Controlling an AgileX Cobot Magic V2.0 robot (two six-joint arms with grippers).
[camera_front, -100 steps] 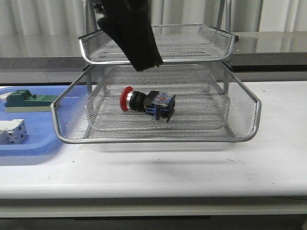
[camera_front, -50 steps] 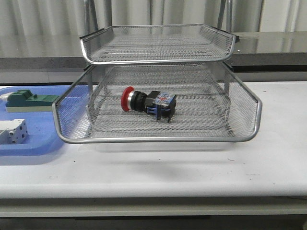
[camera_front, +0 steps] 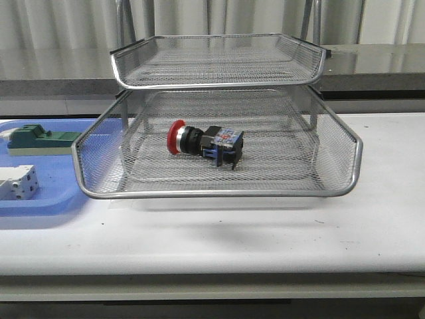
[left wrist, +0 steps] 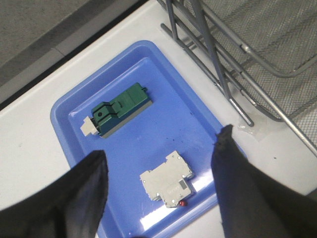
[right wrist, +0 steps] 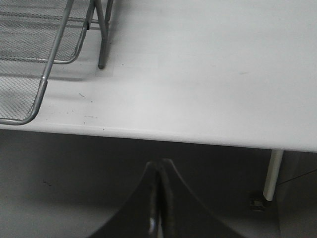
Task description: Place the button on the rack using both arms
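Note:
The button [camera_front: 202,143], with red cap, black body and blue rear block, lies on its side in the lower tier of the silver wire-mesh rack [camera_front: 219,193]. No gripper shows in the front view. My left gripper [left wrist: 161,163] is open and empty, high above the blue tray [left wrist: 64,119]; the rack's legs and rim [left wrist: 257,59] show beside it. My right gripper [right wrist: 159,171] is shut and empty, off the table's front edge; a corner of the rack [right wrist: 44,74] shows in its view.
The blue tray [camera_front: 46,199] left of the rack holds a green block [camera_front: 40,139] and a white-grey block [camera_front: 16,183]; both also show in the left wrist view, green [left wrist: 119,109] and white-grey [left wrist: 167,179]. White table [right wrist: 208,74] lies right of the rack.
Earlier a dark arm hung over the rack's upper tier in the front view; it has withdrawn out of that view. The button has not moved.

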